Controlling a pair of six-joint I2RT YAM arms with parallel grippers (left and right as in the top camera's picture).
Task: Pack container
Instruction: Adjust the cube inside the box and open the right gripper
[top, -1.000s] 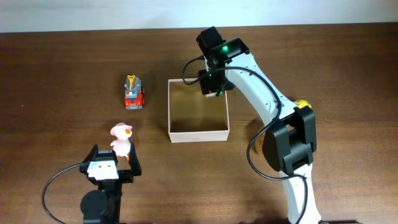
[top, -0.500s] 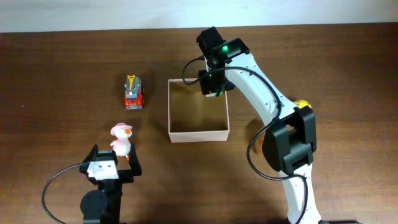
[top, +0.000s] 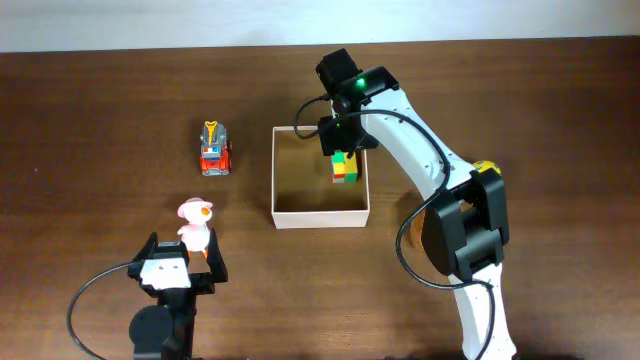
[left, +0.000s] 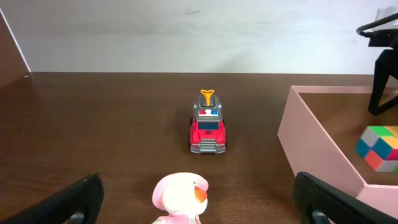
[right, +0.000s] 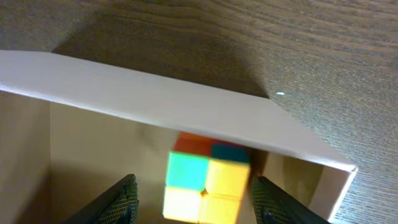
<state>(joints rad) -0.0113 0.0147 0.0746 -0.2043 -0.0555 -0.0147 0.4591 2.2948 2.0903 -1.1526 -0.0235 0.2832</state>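
The container (top: 320, 215) is a square cream-walled box in the middle of the table, and it also shows in the left wrist view (left: 317, 149) and the right wrist view (right: 155, 99). A multicoloured cube (top: 345, 165) sits inside it by the far right wall. My right gripper (top: 340, 138) hovers just above that cube (right: 205, 183). Its jaws are open, with a gap on either side of the cube. My left gripper (top: 183, 252) stands wide open near the table's front. A pink duck toy (left: 180, 196) is on the table between its fingertips, untouched.
A red toy fire truck (top: 215, 150) stands left of the container, beyond the duck (top: 195, 220). A small yellow-orange object (top: 487, 165) peeks out behind the right arm. Bare brown table lies around the box.
The right jaws have spread and the cube, earlier tucked under the gripper, now shows below it inside the container. The left arm has not moved.
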